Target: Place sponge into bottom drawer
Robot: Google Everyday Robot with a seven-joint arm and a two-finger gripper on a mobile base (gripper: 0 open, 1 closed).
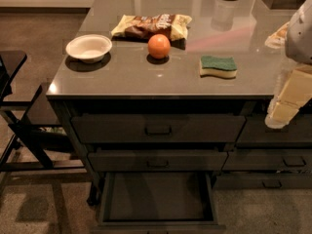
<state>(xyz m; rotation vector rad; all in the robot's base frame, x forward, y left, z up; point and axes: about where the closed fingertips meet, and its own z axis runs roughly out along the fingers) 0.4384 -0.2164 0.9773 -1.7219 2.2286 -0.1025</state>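
while the sponge [218,66] lies on the tabletop [126,74], the bottom drawer [158,196] stands open. the gripper [282,110] hangs at the right edge; its jaws are open.

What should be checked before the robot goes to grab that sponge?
1. Bottom drawer pulled open, dark interior showing: ok.
2. Sponge lies flat on the countertop, green side up: ok.
3. Orange stands apart from the sponge, to its left in the picture: ok.
4. Gripper over the sponge: not ok; it hangs at the picture's right edge, in front of the countertop.
5. Sponge held: not ok.
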